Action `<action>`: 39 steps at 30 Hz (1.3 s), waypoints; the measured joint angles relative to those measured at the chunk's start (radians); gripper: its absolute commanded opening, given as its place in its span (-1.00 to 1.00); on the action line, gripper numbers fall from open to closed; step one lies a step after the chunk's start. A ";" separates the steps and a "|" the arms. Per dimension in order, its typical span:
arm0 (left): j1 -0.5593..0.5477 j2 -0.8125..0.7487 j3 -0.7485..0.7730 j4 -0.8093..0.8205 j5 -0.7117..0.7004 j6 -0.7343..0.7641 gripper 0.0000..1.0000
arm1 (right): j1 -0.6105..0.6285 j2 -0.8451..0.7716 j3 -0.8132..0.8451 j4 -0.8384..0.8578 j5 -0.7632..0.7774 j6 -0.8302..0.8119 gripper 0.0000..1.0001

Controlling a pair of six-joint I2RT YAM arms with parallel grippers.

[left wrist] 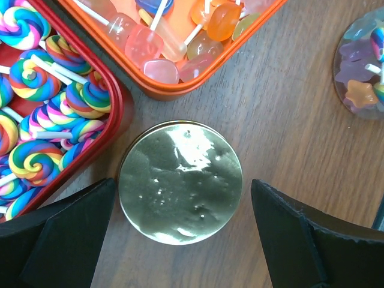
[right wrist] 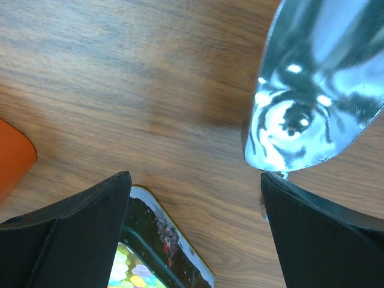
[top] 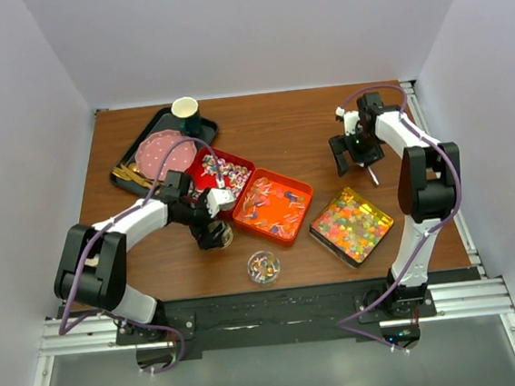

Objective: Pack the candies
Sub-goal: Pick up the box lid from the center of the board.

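Candies fill three trays: swirl lollipops in the red tray (top: 222, 171) (left wrist: 42, 120), jelly-like lollipops in the orange tray (top: 274, 205) (left wrist: 180, 54), and glossy jelly pieces in the yellow-rimmed tray (top: 352, 225) (right wrist: 162, 240). A small clear round dish (top: 264, 267) (left wrist: 363, 66) holds a few more. My left gripper (top: 212, 232) (left wrist: 183, 192) is open, its fingers either side of the round gold lid (left wrist: 180, 182), which lies flat on the table. My right gripper (top: 353, 156) (right wrist: 195, 177) is open above bare wood. The silver scoop (right wrist: 318, 90) (top: 374, 176) lies just beyond its right finger.
A black tray (top: 143, 140) at the back left carries a pink plate (top: 160, 152) and gold cutlery (top: 128, 175), with a dark cup (top: 186, 114) at its far corner. White walls close in the brown table (top: 279, 136) on three sides.
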 measured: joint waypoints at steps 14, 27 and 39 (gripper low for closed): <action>-0.132 -0.029 -0.061 0.139 -0.199 -0.087 0.95 | 0.001 0.000 0.000 -0.003 -0.003 0.000 0.96; -0.130 -0.072 -0.059 0.020 -0.156 -0.039 0.55 | 0.004 -0.004 0.045 -0.046 -0.018 -0.004 0.96; -0.136 -0.212 0.007 -0.096 -0.082 0.013 0.51 | 0.012 -0.082 0.069 -0.025 0.216 -0.014 0.97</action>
